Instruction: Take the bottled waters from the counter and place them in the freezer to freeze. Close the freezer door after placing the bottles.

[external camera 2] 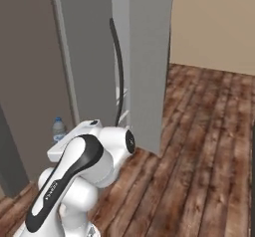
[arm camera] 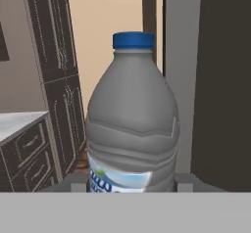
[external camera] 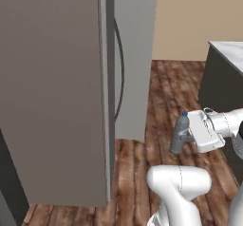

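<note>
One grey water bottle (arm camera: 132,124) between jaws

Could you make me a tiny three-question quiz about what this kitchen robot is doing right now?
1. True or false: the end effector is shut on a water bottle.
2. What colour is the bottle's cap? A) red B) blue C) green
3. Fill in: the bottle is held ____ , cap up, above the wooden floor.

Key
1. True; in the hand view the bottle sits between the fingertips.
2. B, blue.
3. Upright. It is next to the tall grey freezer, whose door stands open.
</note>
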### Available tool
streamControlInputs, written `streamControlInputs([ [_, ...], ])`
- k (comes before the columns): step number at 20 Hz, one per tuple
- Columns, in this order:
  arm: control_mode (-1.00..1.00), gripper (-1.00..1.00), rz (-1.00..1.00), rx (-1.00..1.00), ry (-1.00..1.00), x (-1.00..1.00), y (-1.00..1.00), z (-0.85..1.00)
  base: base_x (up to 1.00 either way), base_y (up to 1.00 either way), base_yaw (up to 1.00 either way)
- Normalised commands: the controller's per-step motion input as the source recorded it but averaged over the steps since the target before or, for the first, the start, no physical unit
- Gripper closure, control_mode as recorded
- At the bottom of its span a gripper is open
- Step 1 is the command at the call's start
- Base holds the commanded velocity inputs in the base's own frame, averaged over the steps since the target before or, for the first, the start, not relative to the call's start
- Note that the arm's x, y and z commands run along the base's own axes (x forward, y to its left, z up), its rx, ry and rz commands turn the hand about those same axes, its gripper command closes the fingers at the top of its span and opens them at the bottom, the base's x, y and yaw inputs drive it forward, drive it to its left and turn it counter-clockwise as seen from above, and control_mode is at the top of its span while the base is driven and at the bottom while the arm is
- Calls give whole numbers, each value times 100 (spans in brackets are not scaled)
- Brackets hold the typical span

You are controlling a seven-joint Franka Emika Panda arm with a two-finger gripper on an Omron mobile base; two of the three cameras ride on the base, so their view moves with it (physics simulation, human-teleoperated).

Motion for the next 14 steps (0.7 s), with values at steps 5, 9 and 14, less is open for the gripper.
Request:
streamControlInputs([
  [5, 100, 100, 0, 0, 0, 0, 0, 0, 27, -70, -9],
  [9, 100, 100, 0, 0, 0, 0, 0, 0, 32, -34, -20],
  [14, 100, 100, 0, 0, 0, 0, 0, 0, 58, -3, -15],
])
